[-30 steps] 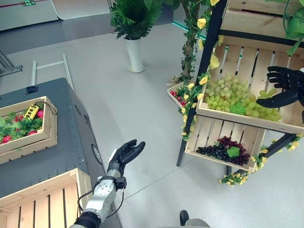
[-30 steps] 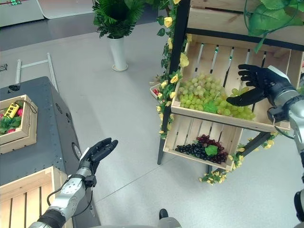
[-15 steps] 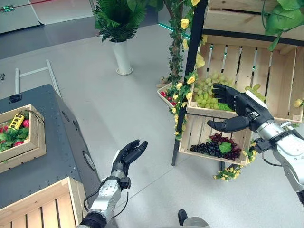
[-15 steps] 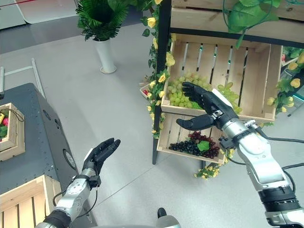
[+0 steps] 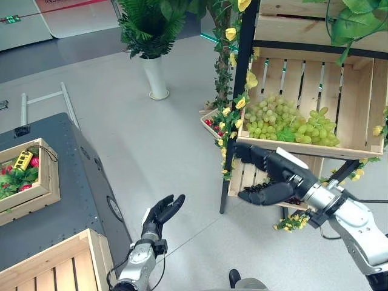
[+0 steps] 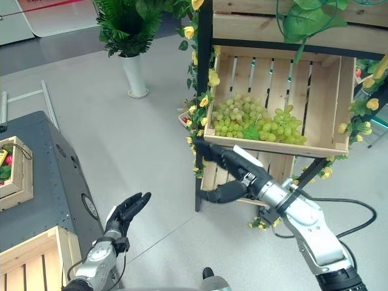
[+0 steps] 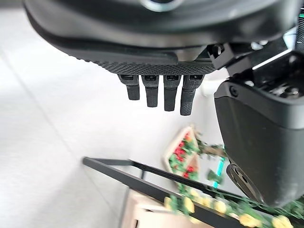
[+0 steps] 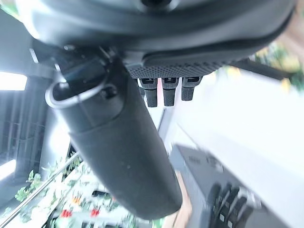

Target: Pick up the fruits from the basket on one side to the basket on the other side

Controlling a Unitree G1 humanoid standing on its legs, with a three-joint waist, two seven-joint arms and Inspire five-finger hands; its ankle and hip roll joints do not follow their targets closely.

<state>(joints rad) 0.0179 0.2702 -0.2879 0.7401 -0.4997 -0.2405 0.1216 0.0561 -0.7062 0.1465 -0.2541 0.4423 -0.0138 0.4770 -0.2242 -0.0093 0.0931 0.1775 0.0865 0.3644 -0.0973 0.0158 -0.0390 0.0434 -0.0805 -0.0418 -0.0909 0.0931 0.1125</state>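
Lowered right hand point(image 5: 276, 179) below one green grape bunch point(image 5: 285, 121).

From head height our two eye views look down on the same wooden shelf point(image 5: 303, 148) and floor point(image 5: 151, 145). Each wrist view looks very closely along its own hand point(image 7: 156, 92), the left toward the shelf, the right toward the gray table.

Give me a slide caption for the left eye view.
Open right hand below the green grapes crate; left hand open over the floor.
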